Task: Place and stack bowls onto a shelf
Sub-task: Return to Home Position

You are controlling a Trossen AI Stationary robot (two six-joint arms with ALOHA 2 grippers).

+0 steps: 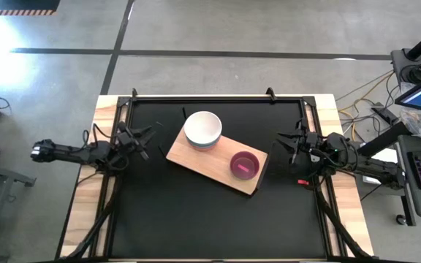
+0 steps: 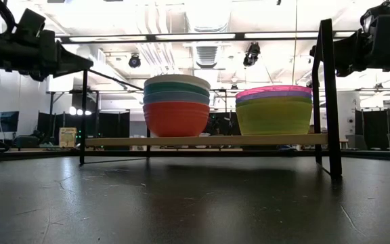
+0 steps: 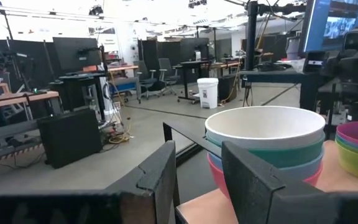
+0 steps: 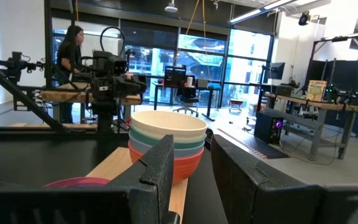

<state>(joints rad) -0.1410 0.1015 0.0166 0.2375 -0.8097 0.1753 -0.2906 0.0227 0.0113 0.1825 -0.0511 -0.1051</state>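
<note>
The light-wood shelf [image 1: 210, 164] lies slantwise in the middle of the black table. On its far left end stands a stack of larger bowls [image 2: 177, 105]: red at the bottom, grey-blue, teal, white on top [image 1: 202, 128]. On its near right end stands a stack of small bowls [image 2: 274, 108], magenta on top [image 1: 245, 164], yellow-green lowest in view. My left gripper [image 1: 152, 140] hovers left of the shelf, open and empty. My right gripper [image 1: 283, 148] hovers right of the shelf, open and empty.
A black frame with upright posts [image 2: 326, 95] rims the table. A person [image 4: 70, 56] stands in the room beyond the table's left side. Desks and monitors stand around the room. Bare black tabletop [image 1: 210, 226] lies near the front edge.
</note>
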